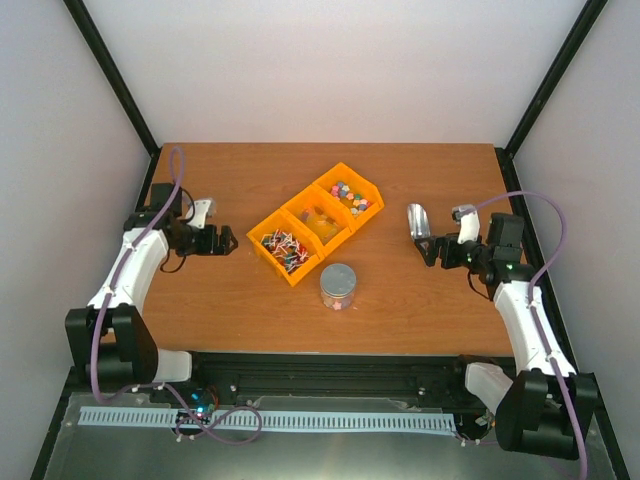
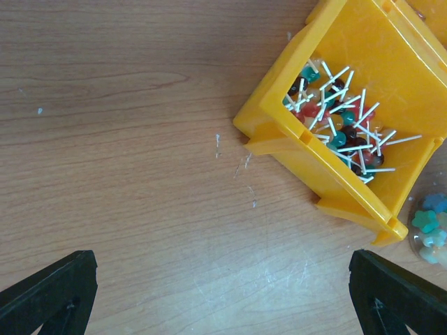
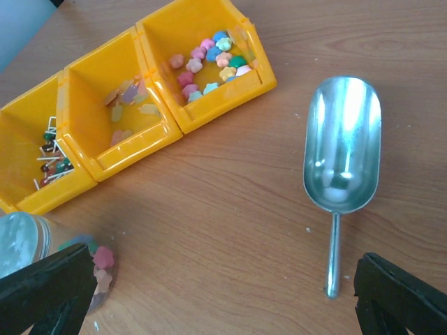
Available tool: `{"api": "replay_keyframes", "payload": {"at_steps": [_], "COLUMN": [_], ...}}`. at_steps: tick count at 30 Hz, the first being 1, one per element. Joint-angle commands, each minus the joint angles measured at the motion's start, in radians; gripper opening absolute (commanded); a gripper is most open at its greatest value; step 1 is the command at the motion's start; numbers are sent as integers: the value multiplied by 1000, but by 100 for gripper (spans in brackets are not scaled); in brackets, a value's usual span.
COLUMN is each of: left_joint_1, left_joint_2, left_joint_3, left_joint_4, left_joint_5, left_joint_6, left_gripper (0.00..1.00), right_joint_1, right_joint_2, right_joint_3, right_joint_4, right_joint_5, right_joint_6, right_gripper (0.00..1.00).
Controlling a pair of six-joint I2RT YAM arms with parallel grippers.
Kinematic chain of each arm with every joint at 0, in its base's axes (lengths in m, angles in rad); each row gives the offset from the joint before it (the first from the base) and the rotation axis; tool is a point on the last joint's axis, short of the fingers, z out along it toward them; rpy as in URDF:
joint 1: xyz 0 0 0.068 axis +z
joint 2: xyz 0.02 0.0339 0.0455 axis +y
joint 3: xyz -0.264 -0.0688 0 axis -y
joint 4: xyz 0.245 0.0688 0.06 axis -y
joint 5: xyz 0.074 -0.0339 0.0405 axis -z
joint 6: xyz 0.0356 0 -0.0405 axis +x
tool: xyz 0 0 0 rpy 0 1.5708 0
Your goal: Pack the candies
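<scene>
The candies [image 3: 213, 59] are small pink, green, yellow and blue sweets lying in the end bin [image 3: 255, 77] of three joined yellow bins; in the top view the candies [image 1: 350, 195] are in the farthest bin. A clear jar [image 1: 338, 286] with a silvery top stands in front of the bins, with a few candies [image 2: 429, 227] inside it. A metal scoop [image 3: 342, 146] lies empty on the table just ahead of my right gripper [image 3: 223, 300], which is open. My left gripper [image 2: 223, 300] is open over bare wood, left of the bins. In the top view the left gripper [image 1: 226, 240] and right gripper [image 1: 428, 250] flank the bins.
The nearest bin [image 2: 279, 115] holds lollipops [image 2: 342, 118] with white sticks. The middle bin [image 3: 140, 139] holds a few pale sweets. The wooden table [image 1: 240, 310] is walled in by white panels at the back and sides.
</scene>
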Motion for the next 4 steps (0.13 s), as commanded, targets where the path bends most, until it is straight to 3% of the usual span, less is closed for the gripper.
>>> {"api": "replay_keyframes", "payload": {"at_steps": [1, 4], "left_joint_1": [8, 8], "left_joint_2": [-37, -43], "left_joint_3": [-6, -14], "left_joint_4": [37, 36], "left_joint_5": [-17, -19], "left_joint_6": [-42, -41], "left_gripper": [100, 100], "right_joint_1": [-5, -4], "right_joint_2": [-16, -13], "right_joint_3": [-19, -20], "right_joint_4": [11, 16], "right_joint_5": [-30, -42], "right_joint_6": [10, 15], "right_gripper": [100, 100]}}
